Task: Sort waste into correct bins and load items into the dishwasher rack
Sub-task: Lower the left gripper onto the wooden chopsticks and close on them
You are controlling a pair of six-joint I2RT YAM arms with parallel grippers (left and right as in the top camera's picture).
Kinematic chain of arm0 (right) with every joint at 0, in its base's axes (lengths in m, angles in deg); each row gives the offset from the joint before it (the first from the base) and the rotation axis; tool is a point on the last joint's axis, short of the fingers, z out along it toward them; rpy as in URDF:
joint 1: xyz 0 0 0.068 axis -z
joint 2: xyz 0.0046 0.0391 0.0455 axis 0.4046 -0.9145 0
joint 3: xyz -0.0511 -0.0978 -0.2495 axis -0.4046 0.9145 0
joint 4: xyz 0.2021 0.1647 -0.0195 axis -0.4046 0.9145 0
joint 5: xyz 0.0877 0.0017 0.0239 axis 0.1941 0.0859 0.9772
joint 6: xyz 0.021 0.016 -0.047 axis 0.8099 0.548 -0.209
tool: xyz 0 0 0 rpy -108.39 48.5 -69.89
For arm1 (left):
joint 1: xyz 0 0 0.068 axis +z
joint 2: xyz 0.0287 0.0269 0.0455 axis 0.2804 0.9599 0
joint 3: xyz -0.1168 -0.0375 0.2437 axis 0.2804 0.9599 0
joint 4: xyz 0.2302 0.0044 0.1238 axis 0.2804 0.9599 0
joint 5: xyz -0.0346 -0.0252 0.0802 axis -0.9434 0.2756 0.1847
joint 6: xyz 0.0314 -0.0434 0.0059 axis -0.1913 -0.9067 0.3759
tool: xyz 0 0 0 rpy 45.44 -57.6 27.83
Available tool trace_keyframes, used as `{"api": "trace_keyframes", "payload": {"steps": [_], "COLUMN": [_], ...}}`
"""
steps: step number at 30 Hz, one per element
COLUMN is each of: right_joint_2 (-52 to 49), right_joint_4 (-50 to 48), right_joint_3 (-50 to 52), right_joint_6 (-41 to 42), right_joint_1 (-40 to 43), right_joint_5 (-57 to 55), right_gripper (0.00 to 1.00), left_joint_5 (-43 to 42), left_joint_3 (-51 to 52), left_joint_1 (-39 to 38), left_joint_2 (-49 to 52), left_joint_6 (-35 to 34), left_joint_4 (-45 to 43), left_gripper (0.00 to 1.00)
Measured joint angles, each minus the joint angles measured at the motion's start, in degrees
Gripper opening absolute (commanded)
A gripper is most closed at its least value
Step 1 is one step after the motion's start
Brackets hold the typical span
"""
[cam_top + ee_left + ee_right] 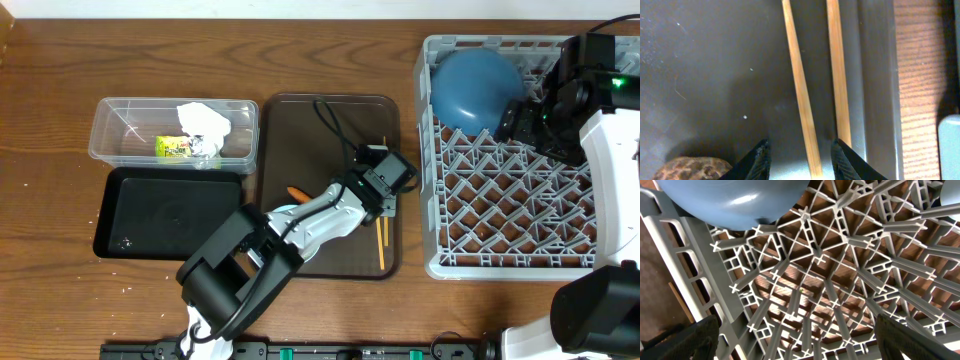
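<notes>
Two wooden chopsticks (800, 90) lie side by side on the dark brown serving tray (310, 130), near its right rim. My left gripper (800, 145) is low over them and open. The left stick runs between its fingers and the right stick passes behind the right finger (847, 160). A brown lumpy food piece (690, 169) sits just left of the left finger. An orange carrot (297, 192) pokes out beside the left arm. My right gripper (797, 325) hangs open and empty over the grey dishwasher rack (432, 200), close to the dark-blue bowl (475, 88) lying upside down in the rack's far-left corner.
The clear tub (110, 130) at the left holds a crumpled white napkin (205, 122) and a yellow-green wrapper (172, 146). In front of it lies the black tray (170, 215). Wooden tabletop (920, 75) shows right of the serving tray's rim.
</notes>
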Motion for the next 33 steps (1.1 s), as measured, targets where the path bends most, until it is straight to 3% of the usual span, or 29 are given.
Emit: {"api": "trace_keyframes", "payload": {"steps": [4, 9, 16, 23, 33], "right_joint_2": [0.0, 0.0, 0.0, 0.0, 0.0], "right_joint_4": [0.0, 0.2, 0.2, 0.2, 0.3], "right_joint_3": [0.0, 0.0, 0.0, 0.0, 0.0], "right_joint_6": [-0.3, -0.8, -1.0, -1.0, -1.0], "right_joint_1": [0.0, 0.0, 0.0, 0.0, 0.0], "right_joint_5": [0.0, 0.0, 0.0, 0.0, 0.0], "right_gripper": [0.92, 0.93, 0.93, 0.93, 0.93], "left_joint_5": [0.6, 1.4, 1.9, 2.5, 2.0], "left_joint_3": [0.0, -0.1, -0.1, -0.1, -0.1], "left_joint_1": [-0.5, -0.4, -0.6, -1.0, -1.1], "left_joint_2": [0.0, 0.0, 0.0, 0.0, 0.0], "left_joint_6": [-1.1, -3.0, -3.8, -4.4, -4.1], "left_joint_4": [0.9, 2.0, 2.9, 3.3, 1.9], "left_gripper": [0.39, 0.26, 0.25, 0.07, 0.06]}}
